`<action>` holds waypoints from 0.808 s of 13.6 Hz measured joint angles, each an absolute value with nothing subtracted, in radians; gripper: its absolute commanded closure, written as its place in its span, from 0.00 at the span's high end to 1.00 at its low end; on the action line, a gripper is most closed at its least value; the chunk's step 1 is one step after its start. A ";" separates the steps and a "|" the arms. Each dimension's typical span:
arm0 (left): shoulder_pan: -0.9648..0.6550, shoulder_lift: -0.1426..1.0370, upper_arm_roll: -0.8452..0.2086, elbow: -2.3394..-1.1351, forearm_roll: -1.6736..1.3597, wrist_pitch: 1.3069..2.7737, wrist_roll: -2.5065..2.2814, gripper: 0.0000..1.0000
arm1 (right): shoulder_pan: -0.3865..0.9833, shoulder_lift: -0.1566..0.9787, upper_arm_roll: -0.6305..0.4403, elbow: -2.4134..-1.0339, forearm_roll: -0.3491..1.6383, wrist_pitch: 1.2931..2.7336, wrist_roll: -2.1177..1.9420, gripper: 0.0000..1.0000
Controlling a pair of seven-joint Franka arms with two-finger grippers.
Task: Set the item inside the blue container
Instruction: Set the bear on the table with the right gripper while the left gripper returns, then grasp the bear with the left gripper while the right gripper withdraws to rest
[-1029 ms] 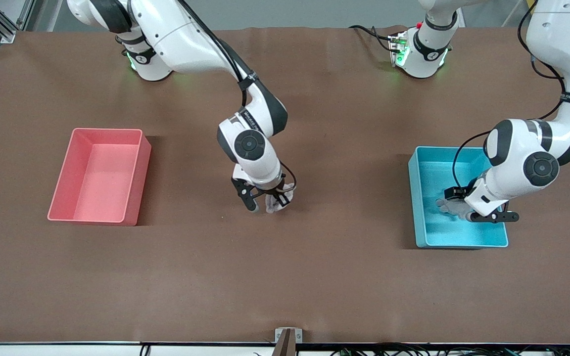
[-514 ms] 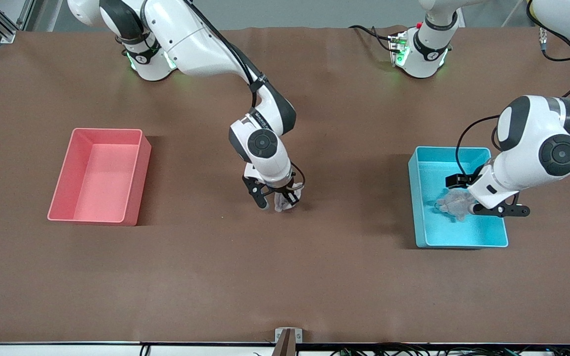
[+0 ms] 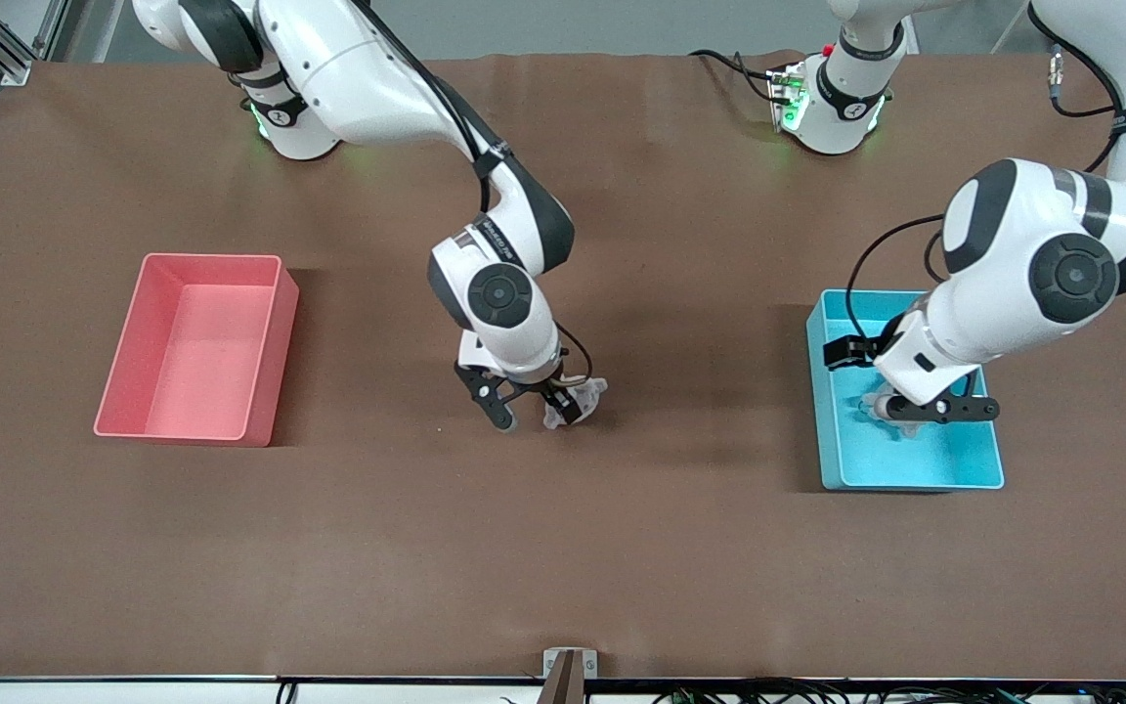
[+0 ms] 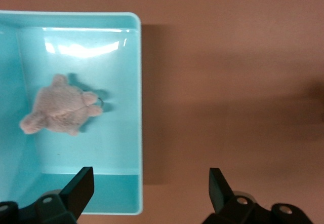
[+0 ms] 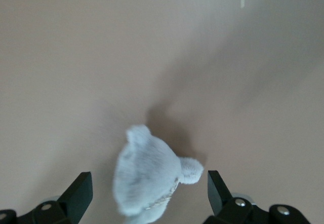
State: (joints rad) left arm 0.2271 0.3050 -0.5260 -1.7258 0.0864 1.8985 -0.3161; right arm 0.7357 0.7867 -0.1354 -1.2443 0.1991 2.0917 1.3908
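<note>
Front view: brown table (image 3: 563, 548), pink bin (image 3: 270, 352) toward the right arm's end, blue container (image 3: 822, 411) toward the left arm's end. Left gripper (image 3: 915, 386) over the container, jaws spread wide, holding nothing. Left wrist view: same jaws wide apart above the container's (image 4: 134, 117) wall, one finger (image 4: 81, 183) over the bin floor, the other over bare table (image 4: 233, 82). Small grey-pink plush (image 4: 59, 113) lying flat on the container floor, clear of the fingers, near one long wall. In the front view only a bit of that plush (image 3: 866, 403) showing past the gripper.

Right gripper (image 3: 529, 411) low over the middle of the table, between the two bins, jaws open wide. Right wrist view: pale grey plush (image 5: 147, 178) on the table (image 5: 101, 57) between the open fingers (image 5: 81, 188), gripped by neither. In the front view the same plush (image 3: 584, 394) peeking out beside one fingertip, well apart from the container.
</note>
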 measured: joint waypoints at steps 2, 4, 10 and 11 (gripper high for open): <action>0.183 0.318 -0.544 -1.713 0.086 1.911 -0.415 1.00 | 0.666 0.711 -0.143 -1.241 0.198 1.944 1.213 1.00; 0.112 0.356 -0.545 -1.684 0.086 1.939 -0.548 1.00 | 0.594 0.642 -0.156 -1.255 0.186 1.816 1.011 1.00; -0.115 0.580 -0.540 -1.496 0.087 2.072 -0.992 1.00 | 0.328 0.436 -0.170 -1.470 0.089 1.732 0.360 1.00; -0.139 0.626 -0.539 -1.454 0.088 2.099 -1.052 1.00 | 0.290 0.417 -0.170 -1.480 0.068 1.718 0.280 1.00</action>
